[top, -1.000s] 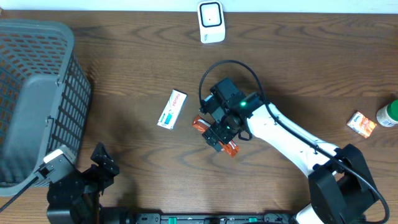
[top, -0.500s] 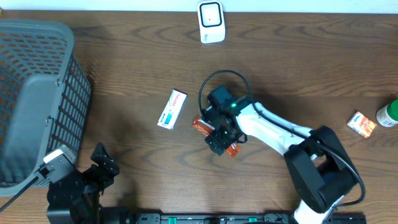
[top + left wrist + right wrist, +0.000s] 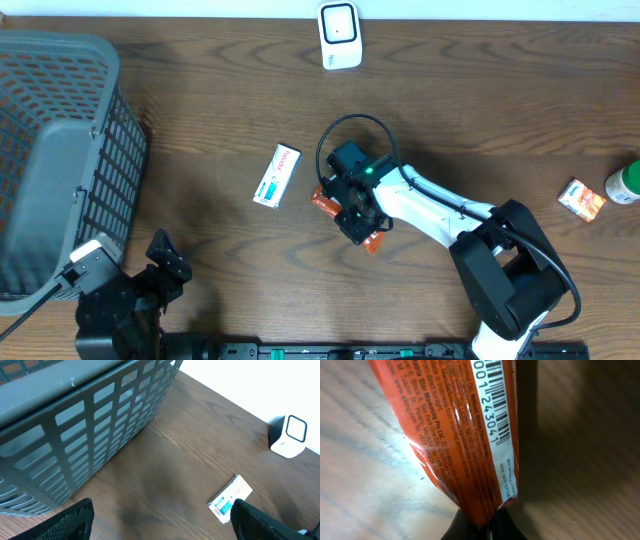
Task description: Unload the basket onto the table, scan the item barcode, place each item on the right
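Observation:
An orange packet point(image 3: 322, 200) lies on the wooden table at centre, and my right gripper point(image 3: 356, 216) is shut on it from above. The right wrist view fills with the packet point(image 3: 445, 435); its white barcode strip point(image 3: 492, 400) faces the camera, and the pinched end sits between my fingertips point(image 3: 482, 527). The white scanner point(image 3: 339, 35) stands at the table's far edge, well apart from the packet. My left gripper point(image 3: 165, 530) hangs open and empty at the lower left, its dark fingers point(image 3: 70, 520) spread wide over bare wood.
A grey slatted basket point(image 3: 60, 160) fills the left side. A white and blue box point(image 3: 277, 176) lies just left of the packet. A small orange box point(image 3: 581, 198) and a green-capped bottle point(image 3: 625, 185) sit at the right edge.
My right gripper went from open to shut on the orange packet, shifting slightly left over it. The left arm has not moved.

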`<state>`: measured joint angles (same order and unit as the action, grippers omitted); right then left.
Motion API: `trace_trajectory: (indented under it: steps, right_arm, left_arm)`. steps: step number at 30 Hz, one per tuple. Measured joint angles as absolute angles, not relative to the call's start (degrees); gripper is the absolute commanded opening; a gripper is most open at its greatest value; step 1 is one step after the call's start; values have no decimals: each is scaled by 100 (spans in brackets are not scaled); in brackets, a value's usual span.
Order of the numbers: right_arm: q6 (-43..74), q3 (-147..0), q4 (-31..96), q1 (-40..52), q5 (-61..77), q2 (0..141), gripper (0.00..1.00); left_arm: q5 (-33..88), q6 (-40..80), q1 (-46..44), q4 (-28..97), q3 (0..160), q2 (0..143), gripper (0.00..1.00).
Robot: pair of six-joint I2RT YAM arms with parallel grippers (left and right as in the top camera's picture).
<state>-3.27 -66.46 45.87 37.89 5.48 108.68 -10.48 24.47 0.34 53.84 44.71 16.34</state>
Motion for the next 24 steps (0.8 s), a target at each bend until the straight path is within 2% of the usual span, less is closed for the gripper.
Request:
trace_trajectory:
  steps: [8,17,18,19,20,21,22,24]
  right_arm:
    - [-316,-6888,4348,3809,-897,10930,1]
    - [-569,-7013,3717,4158,-1426,10934,1]
    - [-600,-7013,3688,4206,-1485,10934,5]
    - [-631,-7013,3680,4250,-1527,10934,20]
    - [-652,-7015,3693,4294,-1551,10934,58]
    - [-659,-7015,3745,4316,-1546,10934,88]
    - [-646,-7015,3824,4333,-1540,10934,95]
    - [-624,-7015,3907,4355,-1463,10934,95]
  left_arm:
    - [-1050,2447,34,5384,4471,1634,88]
    - [-1048,2447,34,5384,4471,1634,88]
    - [-1048,2447,34,5382,4471,1634,88]
    - [-1048,2447,34,5382,4471,1634,88]
    - [-1048,2447,34,5382,4471,1634,88]
    - [-1048,2447,34,5382,4471,1634,88]
    - [-1048,2447,34,5382,4471,1634,88]
    - [-1048,2447,34,5384,4471,1634,88]
